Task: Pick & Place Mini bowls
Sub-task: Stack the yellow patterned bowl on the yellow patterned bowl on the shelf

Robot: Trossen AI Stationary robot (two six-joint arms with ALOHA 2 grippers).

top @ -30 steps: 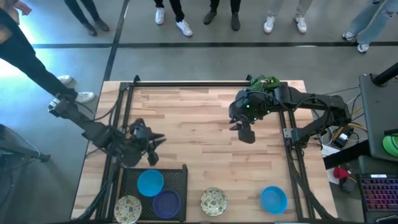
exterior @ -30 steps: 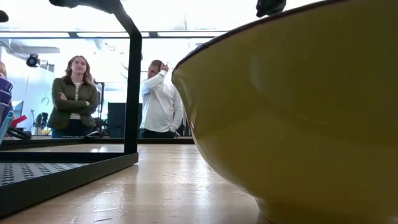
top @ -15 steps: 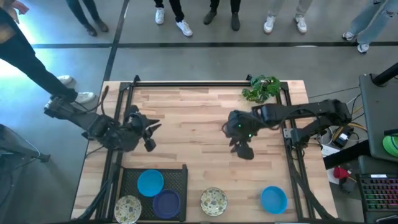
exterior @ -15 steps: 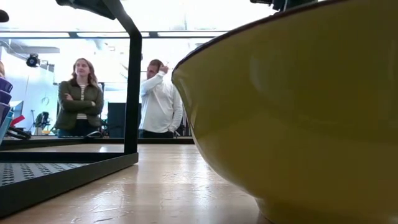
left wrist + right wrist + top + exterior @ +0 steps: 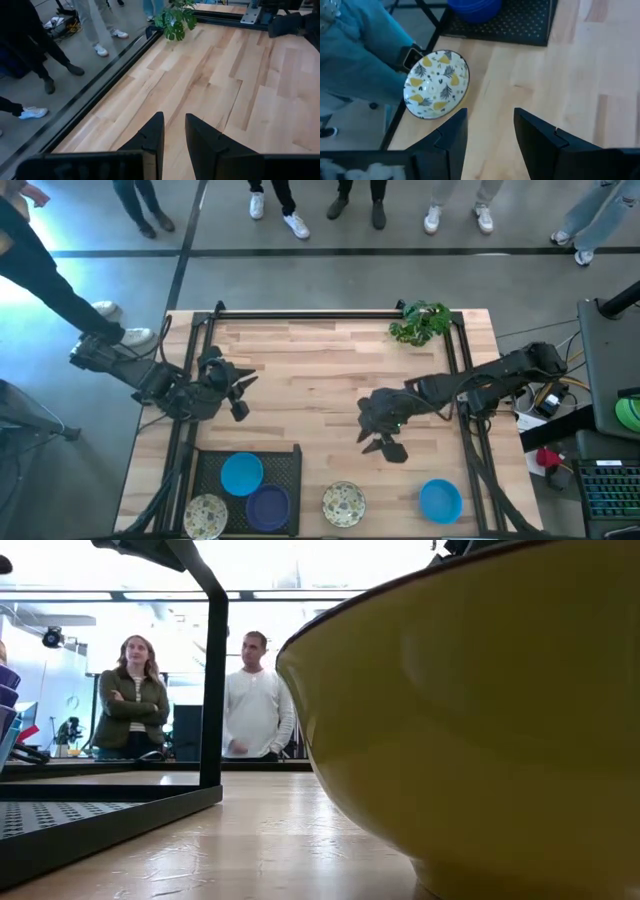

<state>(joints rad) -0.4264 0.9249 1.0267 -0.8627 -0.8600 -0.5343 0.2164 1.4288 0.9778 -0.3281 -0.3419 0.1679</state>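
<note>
A cream leaf-patterned mini bowl sits on the wood near the table's near edge. Its yellow outer wall fills the low view. To its right stands a bright blue bowl. On the black tray rest a blue bowl, a purple bowl and another cream bowl. My right gripper hangs open above the table's middle, on the far side of the cream bowl on the wood. My left gripper stands open at the left, on the far side of the tray.
A green leafy plant stands at the far right corner. A black frame rail runs around the table. People stand beyond the far edge. Bare wood lies between the two arms.
My right gripper has come down and toward the near edge, closer to the cream bowl on the wood, tipping further downward. My left gripper has drawn back from the tray toward the far edge. The bowls have stayed in place.
</note>
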